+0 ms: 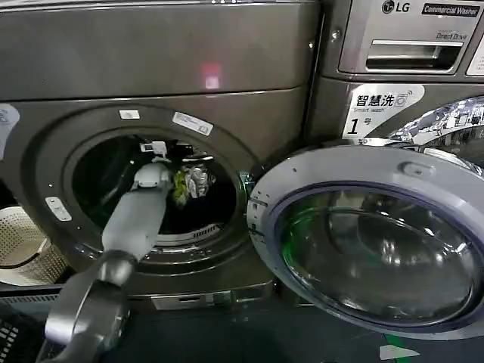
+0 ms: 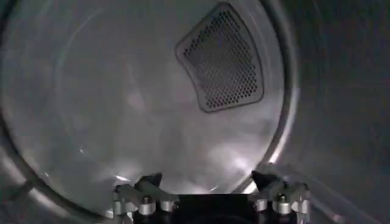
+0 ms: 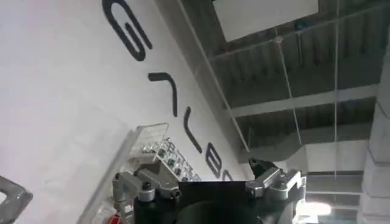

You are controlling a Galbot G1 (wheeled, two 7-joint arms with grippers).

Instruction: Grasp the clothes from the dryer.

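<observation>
The dryer [image 1: 159, 60] is the big dark bronze-grey machine on the left, its round porthole uncovered. The clothes [image 1: 190, 184], a small yellow-green and pale grey bundle, lie inside the drum just behind the porthole's right half. My left arm reaches through the porthole, and the left gripper [image 1: 156, 149] sits up and to the left of the bundle, close to it. In the left wrist view the left gripper [image 2: 207, 182] is open with nothing between its fingertips [image 2: 151, 181], facing the bare steel drum wall. The right gripper [image 3: 204, 176] is open and empty, pointing up at a lettered wall.
The dryer's round glass door [image 1: 370, 242] hangs open to the right of the porthole. A lighter grey LG machine [image 1: 401, 38] stands at the upper right. A pale woven basket [image 1: 23, 246] sits on the floor at far left. A perforated vent panel [image 2: 222, 58] is on the drum's back wall.
</observation>
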